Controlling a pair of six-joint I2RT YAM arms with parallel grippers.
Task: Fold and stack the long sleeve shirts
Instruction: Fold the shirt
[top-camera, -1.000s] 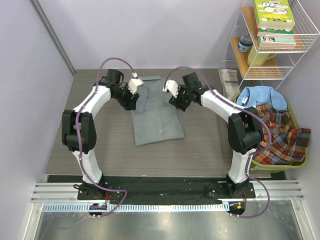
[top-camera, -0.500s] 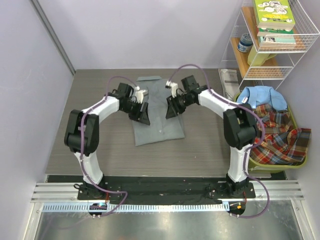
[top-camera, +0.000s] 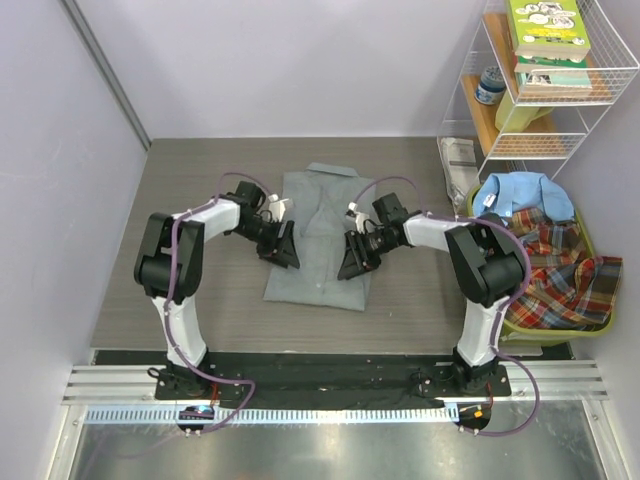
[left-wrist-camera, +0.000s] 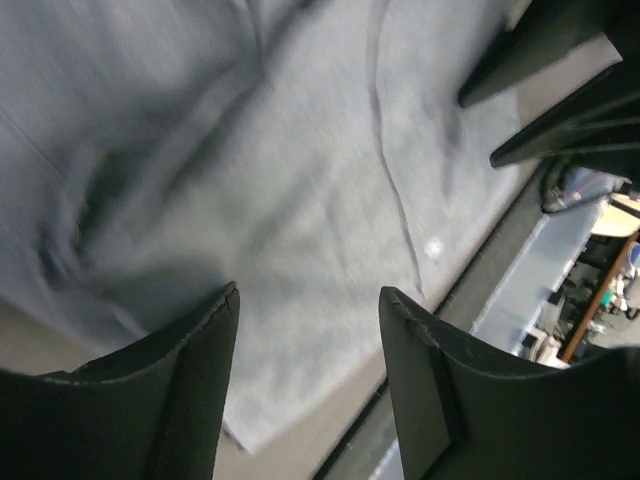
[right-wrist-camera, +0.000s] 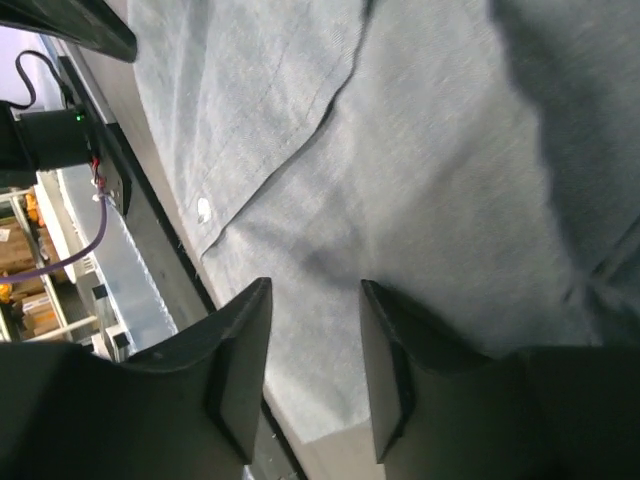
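Note:
The grey long sleeve shirt (top-camera: 318, 225) lies folded narrow on the table, collar at the far end. My left gripper (top-camera: 283, 250) is low over its left edge and my right gripper (top-camera: 352, 263) is low over its right edge. In the left wrist view the gripper (left-wrist-camera: 308, 300) is open and empty, with grey cloth (left-wrist-camera: 300, 180) under it. In the right wrist view the gripper (right-wrist-camera: 315, 290) is open and empty over the shirt's hem (right-wrist-camera: 420, 180). A light blue shirt (top-camera: 515, 192) and a plaid shirt (top-camera: 560, 275) lie in the basket at right.
A green basket (top-camera: 560, 333) stands at the table's right edge. A white wire shelf (top-camera: 545, 85) with books is at the back right, and a leaflet (top-camera: 460, 155) lies beside it. Walls close the left and far sides.
Both grippers have moved from the shirt's far end toward the near edge along its sides. The shirt now reaches nearer to the arms, and its collar shows at the far end.

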